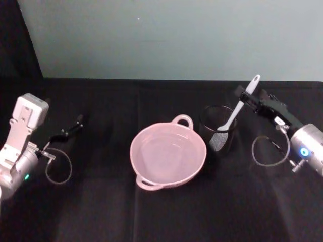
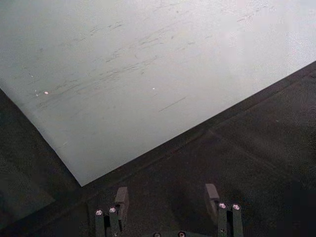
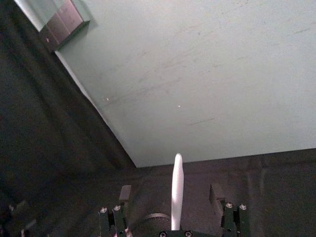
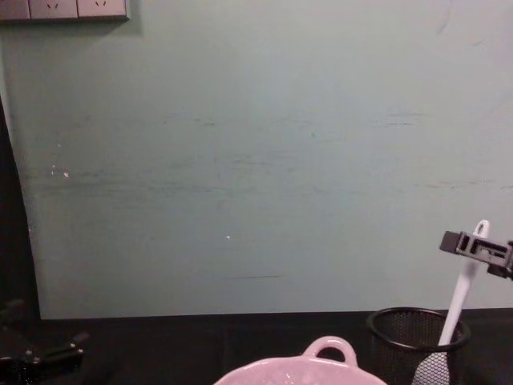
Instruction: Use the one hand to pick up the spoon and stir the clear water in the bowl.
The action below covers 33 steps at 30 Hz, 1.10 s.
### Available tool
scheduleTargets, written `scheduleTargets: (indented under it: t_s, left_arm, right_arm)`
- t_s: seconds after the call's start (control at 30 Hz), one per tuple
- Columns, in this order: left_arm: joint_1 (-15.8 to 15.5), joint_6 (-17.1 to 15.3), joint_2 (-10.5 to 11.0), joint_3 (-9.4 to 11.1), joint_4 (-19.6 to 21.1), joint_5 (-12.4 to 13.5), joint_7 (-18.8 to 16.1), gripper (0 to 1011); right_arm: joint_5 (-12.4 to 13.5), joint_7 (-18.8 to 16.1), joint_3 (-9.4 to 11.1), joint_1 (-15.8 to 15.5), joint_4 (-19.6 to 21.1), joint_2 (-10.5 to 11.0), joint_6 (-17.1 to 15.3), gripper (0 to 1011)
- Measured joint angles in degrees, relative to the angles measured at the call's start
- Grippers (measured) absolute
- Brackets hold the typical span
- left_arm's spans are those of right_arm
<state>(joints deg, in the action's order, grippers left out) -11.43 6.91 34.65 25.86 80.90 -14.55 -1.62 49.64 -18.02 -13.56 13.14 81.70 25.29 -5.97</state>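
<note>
Right claw [image 1: 247,97]: jaws apart, straddling spoon [image 1: 233,115] handle, upper right, ready to clamp.
Spoon: blade-down in mesh cup [image 1: 218,132], handle sticking up, reachable.
Bowl [image 1: 135,161]: frame centre, beside cup.
Left claw [image 2: 166,192]: apart, parked left.

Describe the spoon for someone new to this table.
On the black table, right of the pink bowl, stands a black mesh cup. The spoon leans in it, blade down, the open right tool around its handle; it is the only white, long thing there.

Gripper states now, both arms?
Left gripper: open, empty.
Right gripper: open, fingers either side of the spoon handle, not closed on it.
</note>
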Motion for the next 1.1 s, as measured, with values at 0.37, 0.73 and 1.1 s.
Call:
scheduleTargets:
  t_s: [0.37,0.73,1.1]
  left_arm:
    - [0.0,0.0,0.0,0.0,0.0,0.0,0.0,1011]
    - [0.0,0.0,0.0,0.0,0.0,0.0,0.0,1011]
    - [0.0,0.0,0.0,0.0,0.0,0.0,0.0,1011]
  right_arm:
    - [2.18,-0.02,-0.52,3.54,-4.22,-2.36,-0.3,990]
    - [2.32,0.24,-0.46,2.71,-2.95,-1.65,0.76,720]
    - [2.83,-0.04,-0.65,2.88,-3.57,-1.3,0.87,358]
